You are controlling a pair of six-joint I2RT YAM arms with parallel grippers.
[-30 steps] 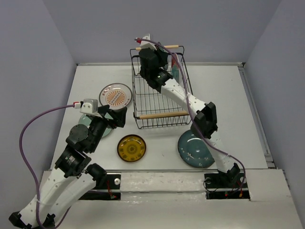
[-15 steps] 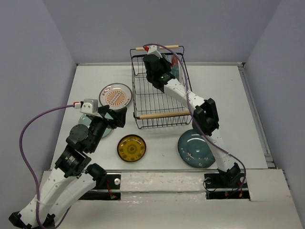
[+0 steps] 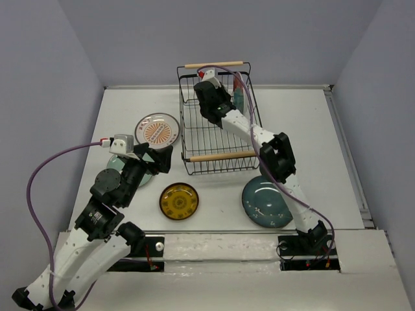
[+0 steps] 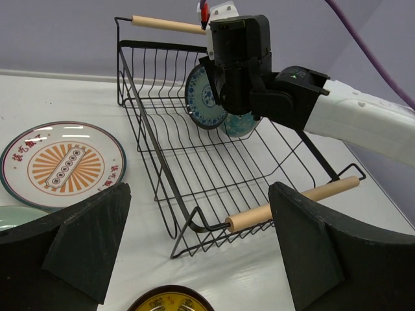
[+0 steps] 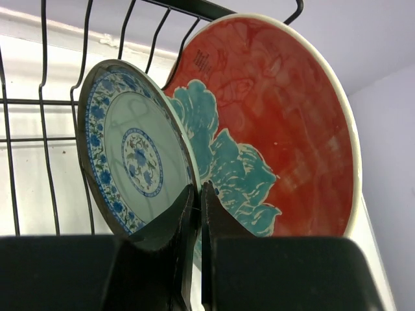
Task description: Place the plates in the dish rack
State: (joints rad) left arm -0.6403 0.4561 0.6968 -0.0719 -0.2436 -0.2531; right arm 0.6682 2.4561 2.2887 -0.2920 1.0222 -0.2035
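Observation:
The black wire dish rack stands at the table's back middle and also shows in the left wrist view. The red plate with teal flowers stands on edge at its far right. My right gripper reaches down into the rack and is shut on the rim of the small teal plate with blue flowers, which it holds upright just in front of the red plate. This small plate also shows in the left wrist view. My left gripper is open and empty, left of the rack.
The white plate with orange centre lies left of the rack. The pale mint plate lies partly under my left arm. The amber-yellow plate lies front centre. The large blue-teal plate lies front right under the right arm.
My right gripper has moved down and deeper into the rack with the small plate. The left arm has not moved.

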